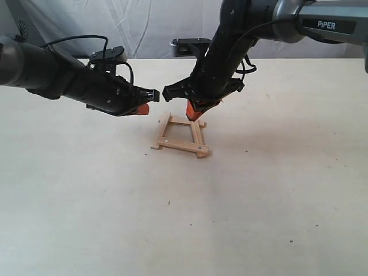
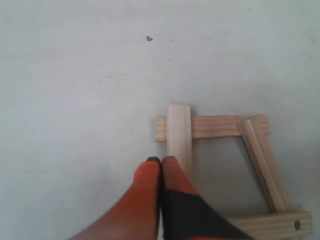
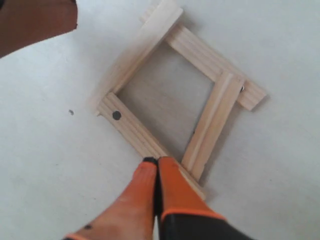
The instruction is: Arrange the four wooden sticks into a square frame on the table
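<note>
Frame (image 1: 181,147) of flat pale strips (image 3: 137,50); left fingers (image 2: 142,195), right fingers (image 3: 177,192) orange, together, empty.

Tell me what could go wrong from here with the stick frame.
1. The shut right hand hovers above one stick of the square frame; dipping down may knock it and open a corner.
2. The shut left hand hovers near another stick; dipping into it could skew it.
3. One slanted stick spoils the square; correcting it risks shifting the overlapped neighbours.
</note>
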Robot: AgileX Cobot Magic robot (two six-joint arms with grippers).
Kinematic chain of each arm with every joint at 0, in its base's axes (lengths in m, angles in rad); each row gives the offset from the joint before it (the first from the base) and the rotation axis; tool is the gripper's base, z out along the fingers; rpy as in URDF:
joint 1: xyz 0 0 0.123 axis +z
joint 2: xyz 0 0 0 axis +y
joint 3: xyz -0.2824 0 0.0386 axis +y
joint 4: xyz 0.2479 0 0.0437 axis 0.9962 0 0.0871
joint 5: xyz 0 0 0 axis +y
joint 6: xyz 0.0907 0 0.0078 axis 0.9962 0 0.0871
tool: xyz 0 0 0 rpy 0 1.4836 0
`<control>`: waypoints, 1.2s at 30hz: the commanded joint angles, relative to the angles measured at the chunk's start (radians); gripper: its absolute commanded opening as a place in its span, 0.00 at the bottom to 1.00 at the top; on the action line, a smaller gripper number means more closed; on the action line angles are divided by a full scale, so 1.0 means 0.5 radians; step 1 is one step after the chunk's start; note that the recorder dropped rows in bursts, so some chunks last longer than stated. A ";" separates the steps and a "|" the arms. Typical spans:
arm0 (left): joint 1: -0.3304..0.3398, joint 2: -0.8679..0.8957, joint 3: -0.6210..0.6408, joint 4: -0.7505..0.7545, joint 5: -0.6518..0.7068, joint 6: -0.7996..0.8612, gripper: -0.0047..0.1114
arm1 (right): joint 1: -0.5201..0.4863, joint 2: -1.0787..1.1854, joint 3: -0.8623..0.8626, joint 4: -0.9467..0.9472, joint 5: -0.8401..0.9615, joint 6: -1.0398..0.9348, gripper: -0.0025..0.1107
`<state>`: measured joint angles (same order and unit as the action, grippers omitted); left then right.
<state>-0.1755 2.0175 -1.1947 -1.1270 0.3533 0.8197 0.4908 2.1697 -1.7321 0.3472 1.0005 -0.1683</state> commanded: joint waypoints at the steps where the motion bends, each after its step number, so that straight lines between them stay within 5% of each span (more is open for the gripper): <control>1: -0.017 0.034 -0.002 -0.017 0.043 -0.027 0.06 | 0.001 0.017 0.012 -0.031 -0.006 0.013 0.03; 19: -0.017 0.129 -0.006 -0.068 0.085 -0.030 0.39 | 0.159 -0.027 0.348 -0.063 -0.506 -0.111 0.03; 36: -0.073 0.141 -0.006 -0.136 0.069 0.028 0.39 | 0.159 -0.040 0.348 -0.362 -0.253 0.458 0.03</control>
<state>-0.1913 2.0849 -1.1947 -1.1801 0.3941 0.8215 0.5736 2.1475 -1.5602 0.1909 0.8607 0.0292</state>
